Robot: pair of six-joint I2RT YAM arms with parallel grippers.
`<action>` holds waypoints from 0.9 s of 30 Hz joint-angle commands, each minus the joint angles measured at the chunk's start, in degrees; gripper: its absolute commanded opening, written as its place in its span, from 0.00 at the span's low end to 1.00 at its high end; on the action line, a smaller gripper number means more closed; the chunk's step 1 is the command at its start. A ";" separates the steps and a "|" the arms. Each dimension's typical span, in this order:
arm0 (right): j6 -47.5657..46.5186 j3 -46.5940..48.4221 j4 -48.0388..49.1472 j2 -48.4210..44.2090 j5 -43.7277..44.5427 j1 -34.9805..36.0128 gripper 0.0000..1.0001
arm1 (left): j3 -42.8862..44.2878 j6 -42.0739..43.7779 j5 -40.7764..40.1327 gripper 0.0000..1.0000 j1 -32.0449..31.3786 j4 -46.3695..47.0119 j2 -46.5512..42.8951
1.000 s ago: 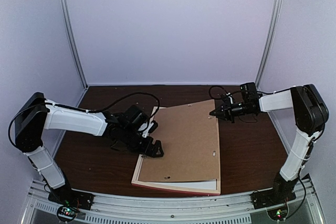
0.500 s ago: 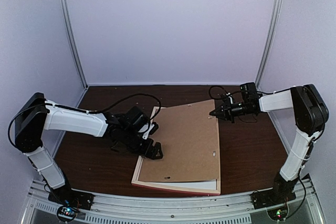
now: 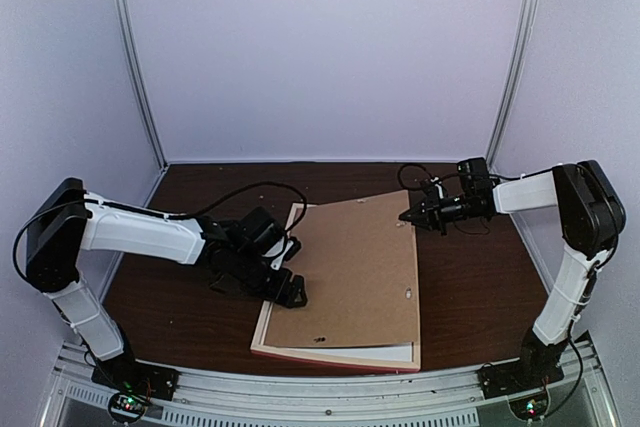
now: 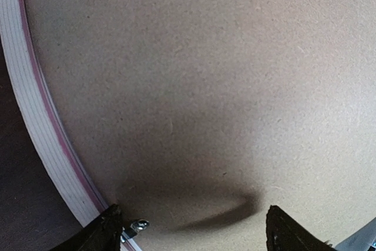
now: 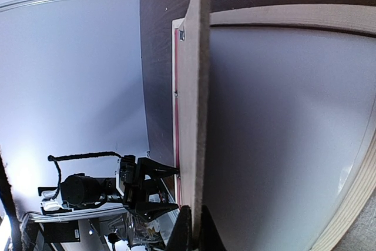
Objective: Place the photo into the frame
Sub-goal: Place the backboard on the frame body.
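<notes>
Since the frame [image 3: 335, 355] lies face down on the worktop [image 3: 470, 287], long axis running near to far, the left pincer [image 3: 283, 285], spread wide above the brown backing board [image 3: 345, 267] by the left rail, would best steady that side. Farther off, the right pincer [image 3: 408, 216] pinches the board's far right edge and should move it slowly and squarely; the photo is hidden.

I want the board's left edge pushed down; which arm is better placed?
Left. The left gripper, open, hangs over the left edge of the board by the frame; the right gripper is shut on its far corner.
</notes>
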 commanded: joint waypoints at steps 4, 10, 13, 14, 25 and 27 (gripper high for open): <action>-0.34 -1.09 2.23 0.78 3.54 0.22 0.00 | -2.88 -2.79 3.95 0.81 -2.02 -3.40 -0.98; 0.07 -1.55 3.60 0.98 4.25 0.22 0.00 | -3.63 -3.20 4.72 0.77 -2.02 -3.40 -2.11; 0.36 -1.50 4.13 1.35 4.21 0.21 0.00 | -3.80 -3.24 5.55 0.74 -2.02 -3.40 -2.04; 0.36 -1.48 4.14 1.45 4.26 0.21 0.00 | -3.80 -3.22 5.88 0.73 -1.98 -3.40 -2.08; 4.47 -2.54 9.96 2.94 4.19 0.22 0.00 | -2.82 -2.24 10.39 0.70 -1.97 -6.67 -3.12; 8.50 -3.68 15.09 3.58 3.24 0.22 0.00 | -2.48 -2.07 9.78 0.70 -2.02 -7.33 -3.51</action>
